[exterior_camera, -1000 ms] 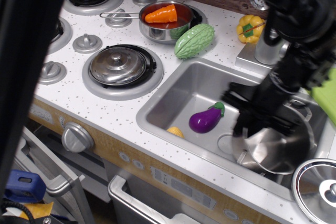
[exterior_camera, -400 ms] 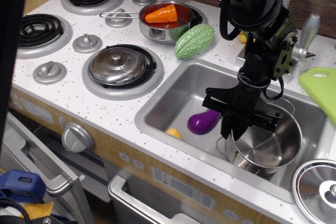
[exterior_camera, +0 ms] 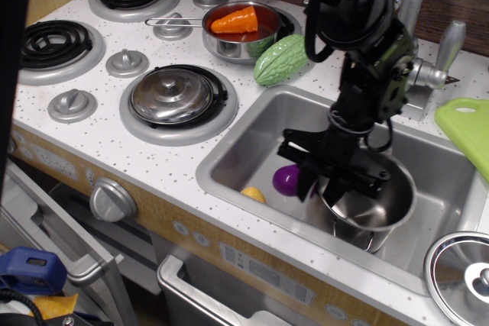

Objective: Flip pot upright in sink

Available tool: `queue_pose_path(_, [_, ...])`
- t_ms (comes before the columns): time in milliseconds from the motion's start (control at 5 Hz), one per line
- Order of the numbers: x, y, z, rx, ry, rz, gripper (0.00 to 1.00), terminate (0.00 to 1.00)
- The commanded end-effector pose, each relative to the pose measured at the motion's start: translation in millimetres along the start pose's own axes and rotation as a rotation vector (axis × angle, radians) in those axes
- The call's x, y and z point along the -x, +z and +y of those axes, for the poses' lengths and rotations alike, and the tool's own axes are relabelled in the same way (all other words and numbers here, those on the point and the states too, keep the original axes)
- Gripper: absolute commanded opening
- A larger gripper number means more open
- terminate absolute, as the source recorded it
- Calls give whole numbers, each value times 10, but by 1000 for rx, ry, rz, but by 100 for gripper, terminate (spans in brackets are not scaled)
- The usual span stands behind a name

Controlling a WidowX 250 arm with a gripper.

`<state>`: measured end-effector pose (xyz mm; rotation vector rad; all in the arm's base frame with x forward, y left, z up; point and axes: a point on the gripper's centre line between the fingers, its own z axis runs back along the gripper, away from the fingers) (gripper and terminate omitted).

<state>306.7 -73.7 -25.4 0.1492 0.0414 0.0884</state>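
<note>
The shiny steel pot (exterior_camera: 376,202) stands mouth up in the grey sink (exterior_camera: 248,143), right of the middle, tilted a little, its inside showing. My black gripper (exterior_camera: 327,182) comes down from above and is open a little around the pot's left rim. The arm covers the pot's far rim. The purple toy eggplant (exterior_camera: 283,180) lies just left of the gripper, half hidden behind a finger.
A small yellow toy (exterior_camera: 254,194) lies by the sink's front wall. A green bumpy gourd (exterior_camera: 280,59) and the long-handled pan with a carrot (exterior_camera: 243,27) sit behind the sink. A lid (exterior_camera: 461,272) lies at front right, a green board (exterior_camera: 466,124) at right.
The pot was already mouth up and has shifted a little left. My gripper has moved left with the pot, open a little around its rim, and now partly covers the eggplant.
</note>
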Motion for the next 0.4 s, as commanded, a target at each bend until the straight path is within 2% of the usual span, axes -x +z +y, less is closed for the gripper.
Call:
queue_pose_path(0, [-78, 192, -24, 20, -13, -57, 100, 0])
queue_pose_path(200, [-78, 192, -24, 20, -13, -57, 100, 100])
